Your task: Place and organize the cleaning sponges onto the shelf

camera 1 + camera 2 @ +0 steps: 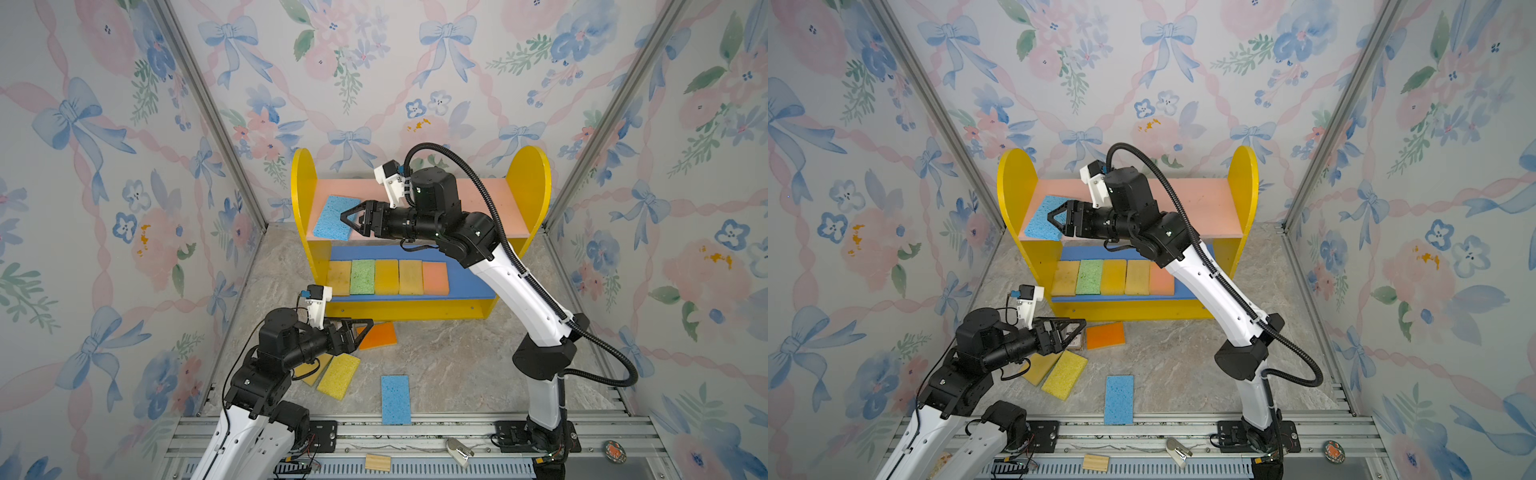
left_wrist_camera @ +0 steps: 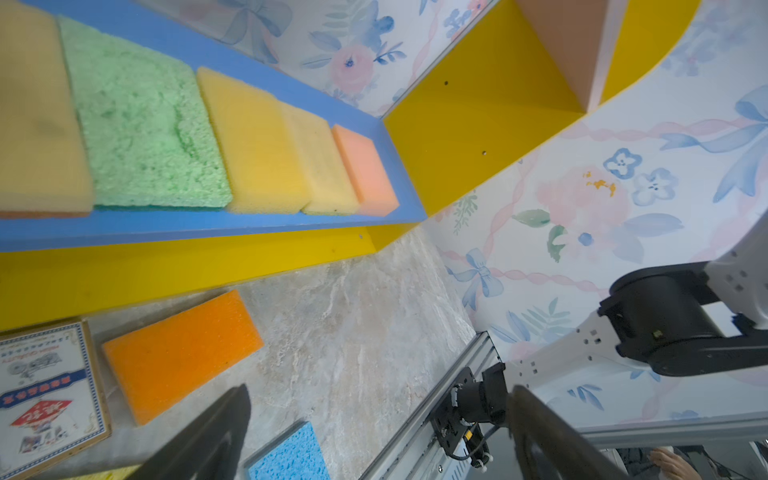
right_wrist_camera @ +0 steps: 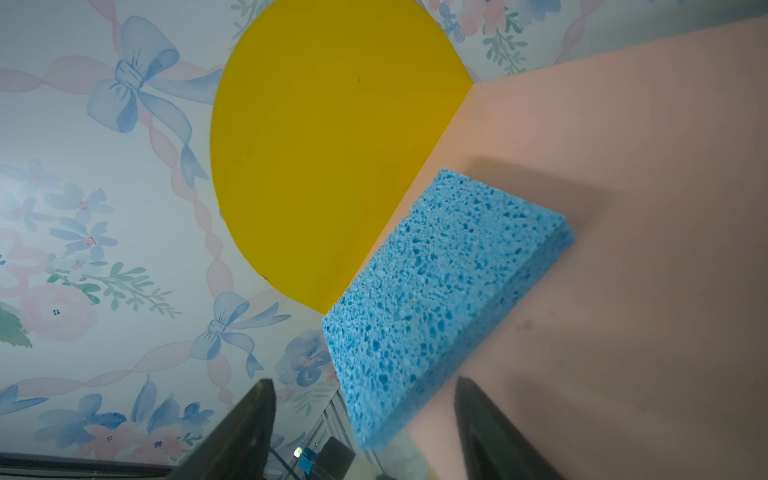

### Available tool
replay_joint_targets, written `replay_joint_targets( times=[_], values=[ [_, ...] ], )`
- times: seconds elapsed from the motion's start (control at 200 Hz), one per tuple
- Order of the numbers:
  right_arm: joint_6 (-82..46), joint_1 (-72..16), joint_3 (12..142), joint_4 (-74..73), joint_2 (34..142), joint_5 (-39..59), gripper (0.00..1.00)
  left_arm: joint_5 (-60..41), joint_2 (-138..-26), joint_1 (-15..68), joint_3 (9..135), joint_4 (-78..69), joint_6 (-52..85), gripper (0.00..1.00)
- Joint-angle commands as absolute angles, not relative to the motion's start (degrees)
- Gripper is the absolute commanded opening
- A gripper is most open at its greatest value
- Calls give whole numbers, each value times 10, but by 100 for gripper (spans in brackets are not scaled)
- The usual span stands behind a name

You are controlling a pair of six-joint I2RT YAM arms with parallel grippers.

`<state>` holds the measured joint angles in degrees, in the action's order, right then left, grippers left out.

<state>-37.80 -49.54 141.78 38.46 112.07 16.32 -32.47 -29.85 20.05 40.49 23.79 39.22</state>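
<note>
The shelf (image 1: 530, 174) stands at the back of the table. A blue sponge (image 1: 334, 217) (image 3: 440, 282) lies at the left end of its pink upper board (image 1: 490, 208), overhanging the front edge. My right gripper (image 1: 348, 220) (image 3: 363, 382) is open around the sponge's near end, with gaps on both sides. Several sponges (image 1: 386, 276) lie in a row on the blue lower board (image 1: 469, 282). An orange sponge (image 1: 378, 336), a yellow one (image 1: 338, 376), a mustard one (image 1: 1040, 368) and a blue one (image 1: 395, 399) lie on the table. My left gripper (image 1: 363, 334) (image 2: 380, 390) hovers open and empty beside the orange sponge.
A small printed card box (image 2: 45, 395) lies on the table left of the orange sponge, under my left gripper. Aluminium rails (image 1: 415, 432) run along the front edge, with a wooden block (image 1: 377, 462) and a small tool (image 1: 457, 451) on them. Floral walls close in the sides.
</note>
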Motion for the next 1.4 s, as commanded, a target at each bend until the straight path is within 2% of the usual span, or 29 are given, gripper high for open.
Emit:
replay_joint_targets(
  times=[0.0,0.2,0.39,0.51,0.67,0.87,1.225,1.395],
  values=[
    [-331,-492,1371,329,1016,156,74,-350,-290,223,455,230,409,98],
    [-338,-492,1126,264,825,126,79,-385,-340,244,602,228,447,98],
    [-374,-485,900,228,677,103,81,-375,-477,260,761,227,445,98],
    [-386,-486,816,228,618,101,82,-351,-572,283,853,225,421,98],
    [-380,-484,765,251,574,96,83,-310,-694,330,968,225,383,98],
    [-362,-481,755,285,546,99,85,-286,-795,334,1036,227,338,98],
    [-361,-433,727,294,512,131,89,-282,-862,276,1059,227,297,98],
    [-361,-410,714,292,501,141,91,-243,-871,261,1063,265,267,98]
  ],
)
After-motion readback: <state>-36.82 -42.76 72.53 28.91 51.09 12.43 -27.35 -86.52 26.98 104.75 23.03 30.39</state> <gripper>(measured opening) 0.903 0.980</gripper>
